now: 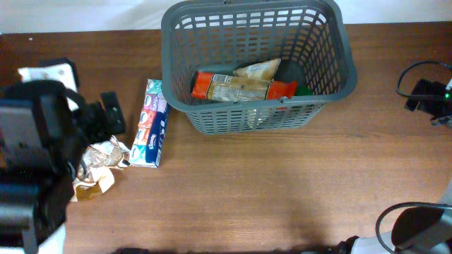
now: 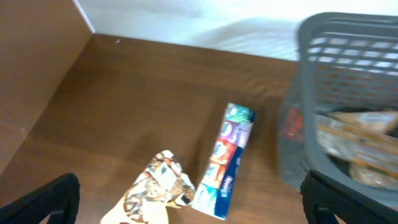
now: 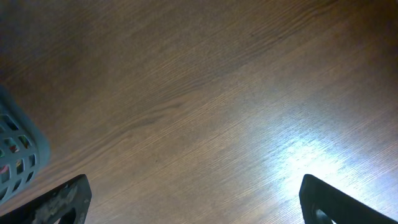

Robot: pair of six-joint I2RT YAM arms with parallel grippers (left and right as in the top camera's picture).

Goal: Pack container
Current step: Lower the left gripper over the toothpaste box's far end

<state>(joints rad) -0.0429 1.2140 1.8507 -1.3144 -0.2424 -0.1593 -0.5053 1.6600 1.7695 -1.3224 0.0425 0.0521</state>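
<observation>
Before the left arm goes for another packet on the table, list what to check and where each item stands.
1. Left gripper open and empty: ok, fingers spread wide, nothing held.
2. Right gripper out of the way: ok, open over the table, with only a basket corner at the edge of its view.
3. Tissue pack free to take: ok, it lies flat to the left of the basket, apart from it.
4. Crumpled packet separate from the tissue pack: not ok, it appears to touch the pack's near end.
5. Room in the basket: ok, the packets inside cover only part of the base.
6. Left gripper's height above the packets: ok, well above them.
</observation>
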